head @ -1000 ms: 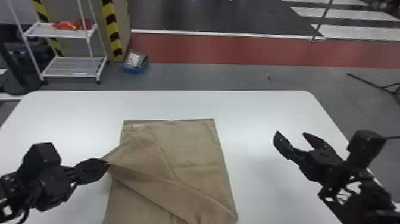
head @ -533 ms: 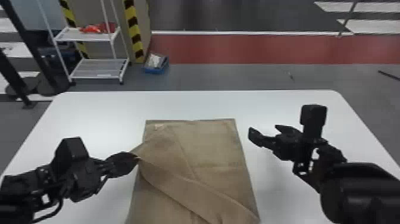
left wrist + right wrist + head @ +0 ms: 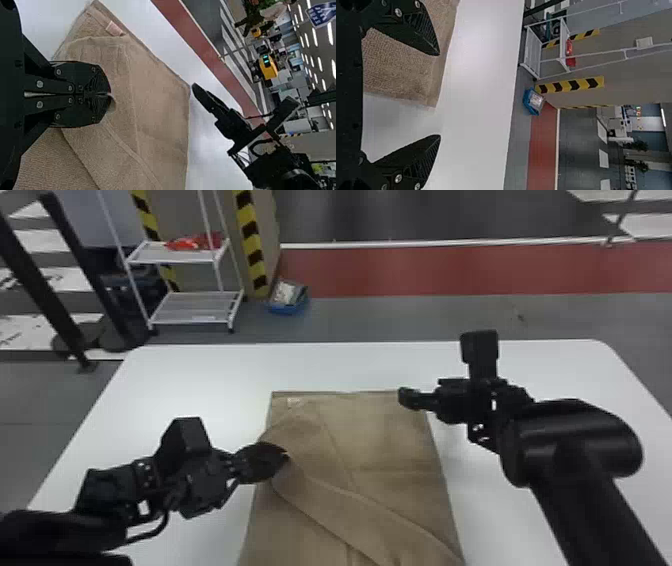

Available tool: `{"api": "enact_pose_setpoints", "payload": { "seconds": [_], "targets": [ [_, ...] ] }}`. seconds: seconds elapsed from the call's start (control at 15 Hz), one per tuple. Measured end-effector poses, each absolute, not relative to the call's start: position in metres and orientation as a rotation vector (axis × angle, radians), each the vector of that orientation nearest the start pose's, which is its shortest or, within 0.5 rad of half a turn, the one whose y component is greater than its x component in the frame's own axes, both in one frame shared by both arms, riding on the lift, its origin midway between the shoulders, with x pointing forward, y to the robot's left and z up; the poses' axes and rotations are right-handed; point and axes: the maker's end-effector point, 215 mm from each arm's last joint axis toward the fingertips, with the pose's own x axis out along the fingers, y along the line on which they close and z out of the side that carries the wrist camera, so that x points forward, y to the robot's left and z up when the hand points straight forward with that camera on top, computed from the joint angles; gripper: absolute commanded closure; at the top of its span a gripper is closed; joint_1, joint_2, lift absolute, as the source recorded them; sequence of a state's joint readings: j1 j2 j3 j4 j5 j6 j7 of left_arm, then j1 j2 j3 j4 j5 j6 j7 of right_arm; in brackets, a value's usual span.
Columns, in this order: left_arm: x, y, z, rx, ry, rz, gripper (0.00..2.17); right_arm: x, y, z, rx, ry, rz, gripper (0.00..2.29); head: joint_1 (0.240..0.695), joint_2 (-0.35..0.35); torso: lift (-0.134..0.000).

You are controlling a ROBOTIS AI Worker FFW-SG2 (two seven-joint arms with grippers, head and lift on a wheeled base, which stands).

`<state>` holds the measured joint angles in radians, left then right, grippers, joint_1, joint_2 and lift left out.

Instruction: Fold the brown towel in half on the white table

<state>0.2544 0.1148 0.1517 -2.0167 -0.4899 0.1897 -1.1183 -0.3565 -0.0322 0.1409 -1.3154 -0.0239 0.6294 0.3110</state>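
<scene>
Since losing the fold would spoil the work, my left gripper (image 3: 109, 95) pinches the brown towel (image 3: 395, 435) on the white table (image 3: 200, 380); my right gripper (image 3: 440, 95) hangs spread open by the towel's far right corner, presumably so I can take that next.

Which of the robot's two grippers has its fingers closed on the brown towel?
The left gripper: its fingers pinch the brown towel, whereas the right gripper has its fingers apart near the towel's far right corner, holding nothing.
</scene>
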Motion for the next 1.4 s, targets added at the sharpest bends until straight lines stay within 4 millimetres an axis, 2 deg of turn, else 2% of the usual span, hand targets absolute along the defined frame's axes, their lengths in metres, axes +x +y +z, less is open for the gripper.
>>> {"api": "enact_pose_setpoints", "payload": {
  "seconds": [0.13, 0.2, 0.27, 0.4, 0.53, 0.6, 0.8, 0.93, 1.07, 1.2, 1.27, 1.4],
  "targets": [
    [0.437, 0.172, -0.389, 0.549, 0.349, -0.889, 1.89, 0.638, -0.106, -0.45, -0.036, 0.593, 0.431, 0.35, 0.695, 0.068, -0.126],
    [0.439, 0.168, -0.389, 0.552, 0.346, -0.898, 1.89, 0.635, -0.103, -0.457, -0.043, 0.618, 0.441, 0.51, 0.695, 0.067, -0.126],
    [0.441, 0.165, -0.389, 0.554, 0.343, -0.907, 1.89, 0.631, -0.102, -0.463, -0.049, 0.643, 0.446, 0.69, 0.695, 0.065, -0.126],
    [0.442, 0.162, -0.39, 0.555, 0.342, -0.914, 1.89, 0.628, -0.101, -0.466, -0.053, 0.661, 0.447, 1.25, 0.695, 0.063, -0.126],
    [0.443, 0.162, -0.39, 0.557, 0.342, -0.915, 1.89, 0.628, -0.101, -0.464, -0.049, 0.657, 0.445, 1.58, 0.695, 0.063, -0.126],
    [0.443, 0.162, -0.39, 0.558, 0.342, -0.915, 1.89, 0.628, -0.101, -0.462, -0.047, 0.653, 0.442, 1.66, 0.695, 0.063, -0.126],
    [0.445, 0.164, -0.389, 0.563, 0.342, -0.913, 1.89, 0.63, -0.108, -0.452, -0.053, 0.644, 0.426, 1.66, 0.695, 0.059, -0.126],
    [0.454, 0.167, -0.384, 0.567, 0.33, -0.898, 1.89, 0.636, -0.122, -0.443, -0.054, 0.636, 0.396, 1.66, 0.695, 0.049, -0.126],
    [0.469, 0.169, -0.377, 0.564, 0.314, -0.883, 1.89, 0.639, -0.156, -0.433, -0.034, 0.636, 0.344, 1.66, 0.695, 0.027, -0.126],
    [0.487, 0.174, -0.369, 0.553, 0.295, -0.848, 1.89, 0.63, -0.212, -0.429, 0.004, 0.641, 0.264, 1.66, 0.695, -0.033, -0.126],
    [0.5, 0.177, -0.365, 0.546, 0.285, -0.815, 1.89, 0.619, -0.25, -0.429, 0.038, 0.645, 0.207, 1.66, 0.695, -0.061, -0.126],
    [0.525, 0.186, -0.359, 0.53, 0.281, -0.746, 1.89, 0.583, -0.335, -0.433, 0.123, 0.653, 0.084, 1.66, 0.695, -0.115, -0.126]
  ]
}}
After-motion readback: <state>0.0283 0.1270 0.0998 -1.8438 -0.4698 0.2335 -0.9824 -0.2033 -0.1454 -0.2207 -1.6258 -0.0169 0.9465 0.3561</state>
